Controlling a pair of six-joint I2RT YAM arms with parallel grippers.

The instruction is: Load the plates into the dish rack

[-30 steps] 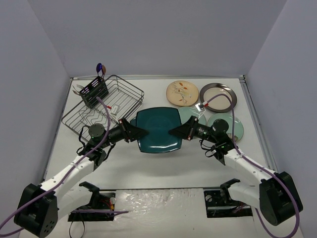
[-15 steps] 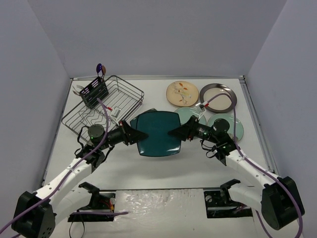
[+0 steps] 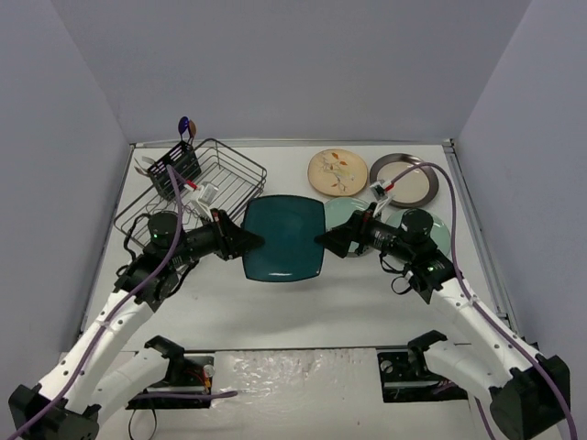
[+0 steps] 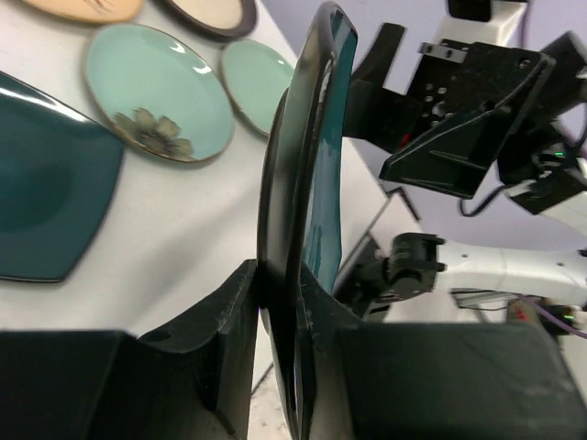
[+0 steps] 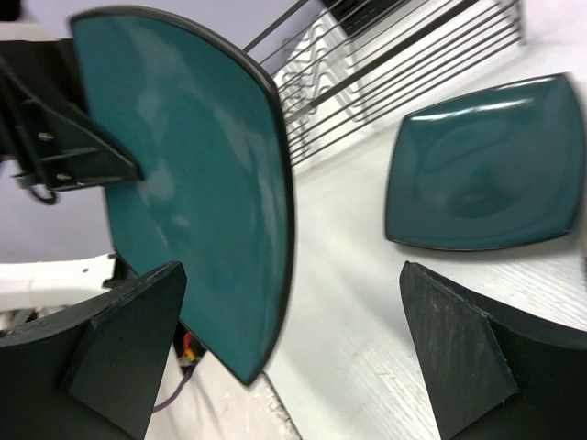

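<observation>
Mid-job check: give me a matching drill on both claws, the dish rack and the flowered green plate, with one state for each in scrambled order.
Things:
1. left claw
2. right claw
3. dish rack
4. flowered green plate

States:
A. open
B. lying flat on the table
C. no plates in it
D. shut on the teal square plate

Pairs: 1-D, 2-A, 3-C, 4-B
</observation>
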